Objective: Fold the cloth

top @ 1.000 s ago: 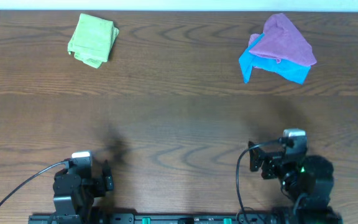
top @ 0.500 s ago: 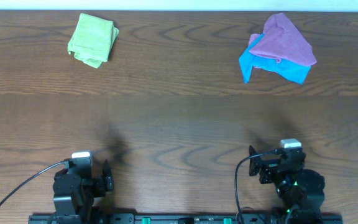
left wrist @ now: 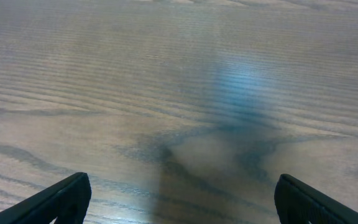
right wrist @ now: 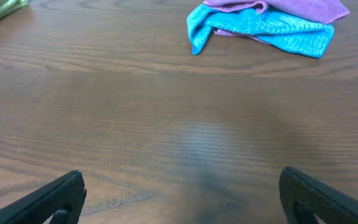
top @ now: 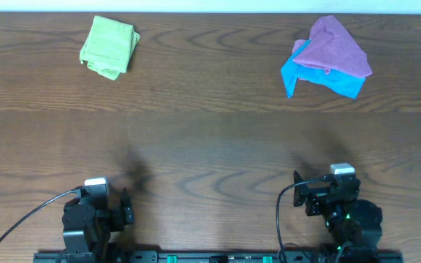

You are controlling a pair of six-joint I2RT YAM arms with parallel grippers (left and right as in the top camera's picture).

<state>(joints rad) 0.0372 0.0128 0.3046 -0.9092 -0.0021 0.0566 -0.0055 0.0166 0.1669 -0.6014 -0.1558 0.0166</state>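
At 7 o'clock left gripper point(left wrist: 185, 202) and at 5 o'clock right gripper point(right wrist: 182, 199), both spread wide above wooden table point(top: 210, 146); folded lime-green pad point(top: 109, 46) at 11 o'clock, purple cloth point(top: 335, 44) atop blue cloth point(top: 346, 86) at 1 o'clock; cloth to fold not locatable.

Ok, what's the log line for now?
jaws: both open, empty | folded green cloth: far left | purple cloth over blue cloth: far right
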